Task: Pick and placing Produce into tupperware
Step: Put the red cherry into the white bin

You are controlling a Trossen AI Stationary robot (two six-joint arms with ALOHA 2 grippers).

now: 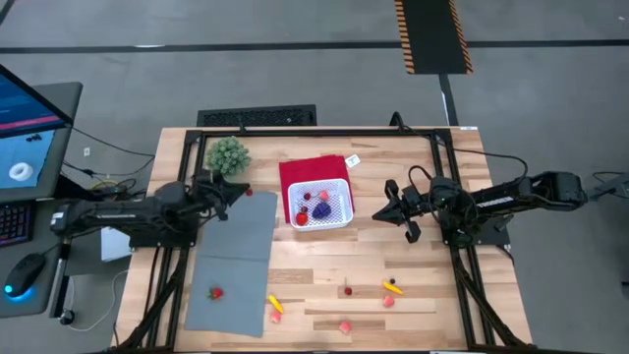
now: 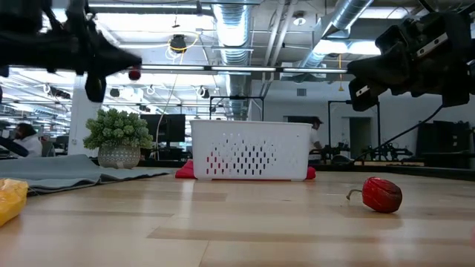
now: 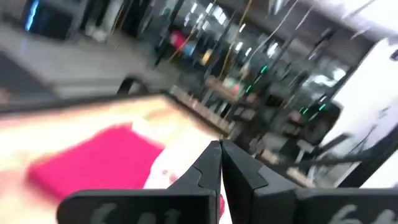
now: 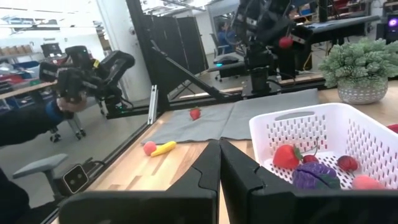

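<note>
Tupperware (image 1: 321,205) sits on the red cloth (image 1: 298,173) near the table's middle, and inside we count a strawberry (image 4: 286,155), a purple piece (image 4: 316,177) and smaller red and pink pieces. Beside the grey mat (image 1: 236,261) stands the green plant (image 1: 227,154). We see the left gripper (image 1: 243,190) raised over the mat's edge, pinching a small red fruit (image 2: 134,74). Our right gripper (image 1: 381,213) hovers beside the basket, fingers together, empty. Loose produce (image 1: 346,326) lies scattered along the table's front.
</note>
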